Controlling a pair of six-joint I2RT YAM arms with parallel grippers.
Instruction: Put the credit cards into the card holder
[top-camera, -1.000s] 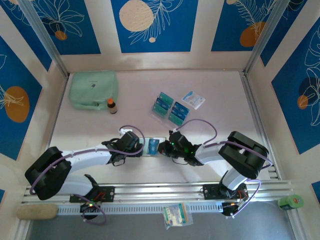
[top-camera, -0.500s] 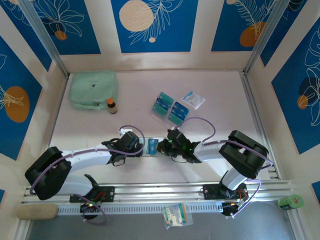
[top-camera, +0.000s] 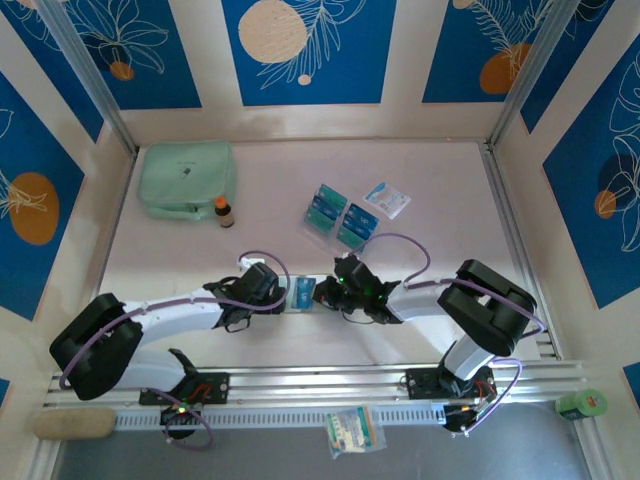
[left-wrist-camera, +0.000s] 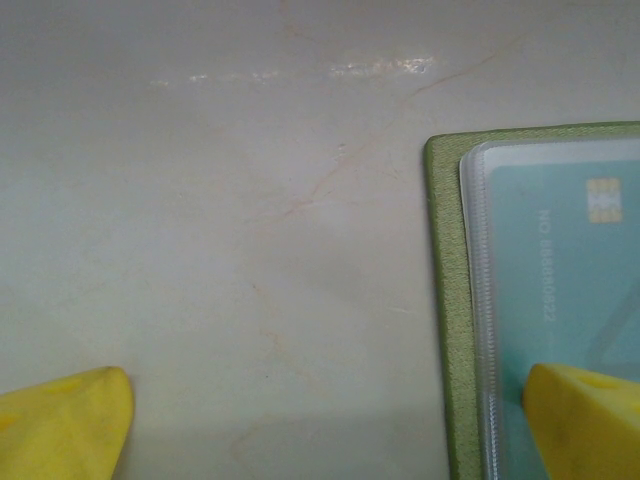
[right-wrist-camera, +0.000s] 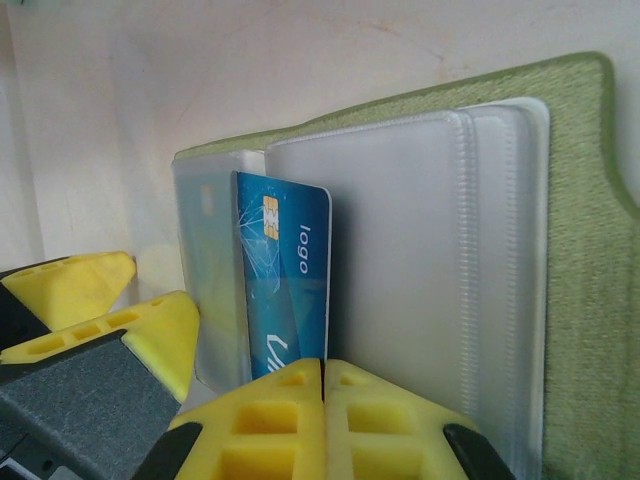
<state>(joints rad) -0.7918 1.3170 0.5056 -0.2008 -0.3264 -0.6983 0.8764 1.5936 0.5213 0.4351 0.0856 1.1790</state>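
The olive-green card holder (top-camera: 305, 293) lies open on the table between my two grippers. My right gripper (right-wrist-camera: 322, 400) is shut on a blue credit card (right-wrist-camera: 285, 280), whose far end stands in one of the clear pockets (right-wrist-camera: 400, 260). My left gripper (left-wrist-camera: 320, 425) is open, and its right fingertip (left-wrist-camera: 585, 420) rests on a clear pocket with a teal card (left-wrist-camera: 570, 270) in it. The card holder's green edge (left-wrist-camera: 450, 300) runs beside that pocket. More credit cards (top-camera: 340, 215) sit farther back.
A mint-green zip pouch (top-camera: 187, 178) and a small brown bottle (top-camera: 224, 211) stand at the back left. Beside the spare cards lies a white-and-blue packet (top-camera: 387, 198). A metal rail (top-camera: 330, 380) runs along the near edge.
My right gripper has crept left toward the left gripper, and less of the blue card shows between them. The left arm has stayed put.
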